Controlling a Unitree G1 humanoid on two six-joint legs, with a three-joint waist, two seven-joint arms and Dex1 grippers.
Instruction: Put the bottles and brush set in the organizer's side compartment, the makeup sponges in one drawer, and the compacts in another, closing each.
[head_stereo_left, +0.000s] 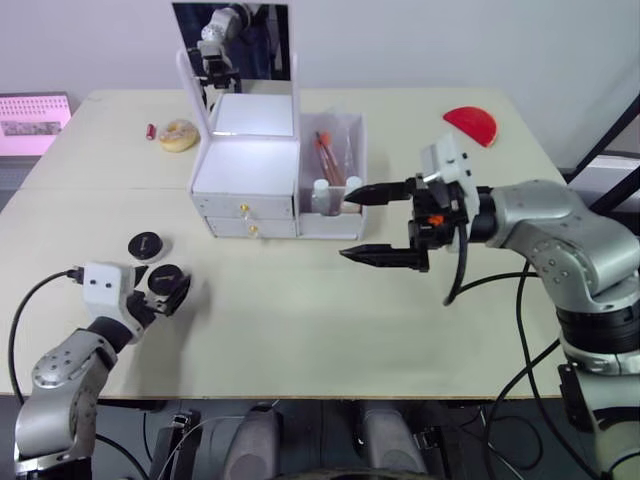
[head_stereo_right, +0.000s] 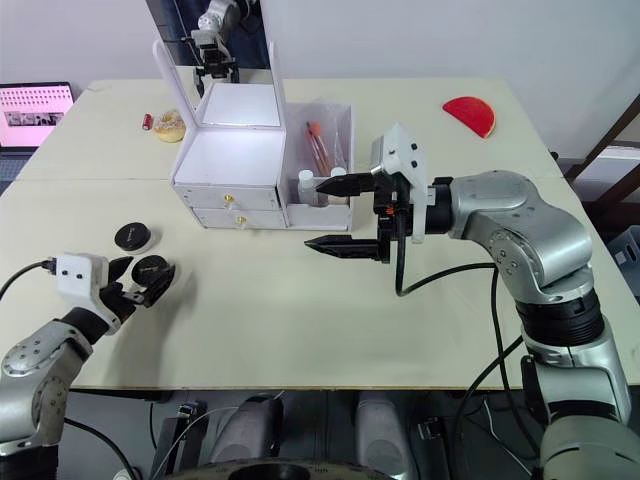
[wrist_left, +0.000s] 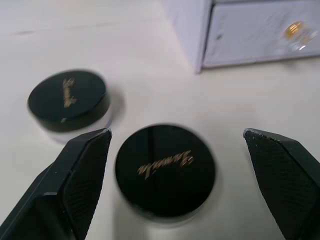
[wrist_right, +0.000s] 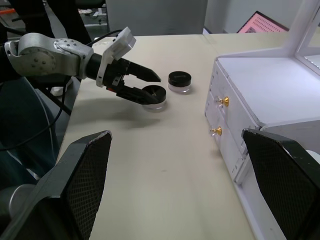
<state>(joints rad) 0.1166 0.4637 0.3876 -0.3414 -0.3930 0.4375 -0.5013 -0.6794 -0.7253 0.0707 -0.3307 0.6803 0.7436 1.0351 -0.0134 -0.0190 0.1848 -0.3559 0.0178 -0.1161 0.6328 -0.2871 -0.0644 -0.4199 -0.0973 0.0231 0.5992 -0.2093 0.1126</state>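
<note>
Two black round compacts lie on the table's left: one (head_stereo_left: 147, 244) stands free, the other (wrist_left: 165, 170) sits between the fingers of my open left gripper (head_stereo_left: 170, 285), which do not touch it. The white organizer (head_stereo_left: 248, 165) has both drawers (wrist_right: 223, 101) shut. Its side compartment (head_stereo_left: 358, 140) holds brushes (head_stereo_left: 325, 155) and two white bottles (head_stereo_left: 320, 190). My right gripper (head_stereo_left: 345, 226) hovers open and empty just in front of that compartment. A yellowish round sponge-like item (head_stereo_left: 179, 135) lies left of the organizer.
A red half-round object (head_stereo_left: 472, 124) lies at the back right. A small red item (head_stereo_left: 151, 131) sits beside the yellowish one. The organizer's mirror (head_stereo_left: 235, 45) stands upright behind it. A pink screen (head_stereo_left: 30, 120) is past the table's far left.
</note>
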